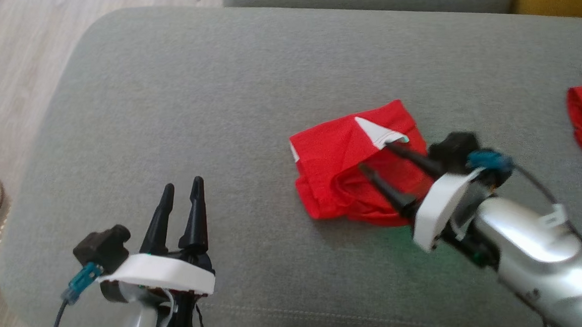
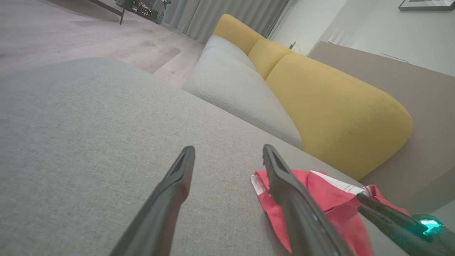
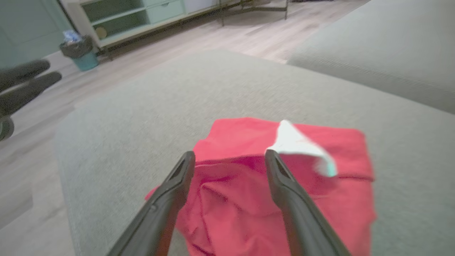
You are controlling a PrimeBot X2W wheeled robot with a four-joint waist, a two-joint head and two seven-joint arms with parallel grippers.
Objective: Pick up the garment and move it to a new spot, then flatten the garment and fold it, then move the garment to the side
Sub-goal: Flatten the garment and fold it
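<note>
While right gripper (image 1: 375, 156) hangs spread, empty, over red garment (image 1: 330, 151) centre-right, left gripper (image 1: 183, 183) likewise open lower left, I'd pinch white corner (image 1: 369, 128), pull flat.

A red garment (image 1: 336, 166) lay crumpled and loosely folded, one white-trimmed corner turned up, just under the right gripper's (image 1: 375, 156) fingertips and well to the right of the left gripper (image 1: 184, 186).
</note>
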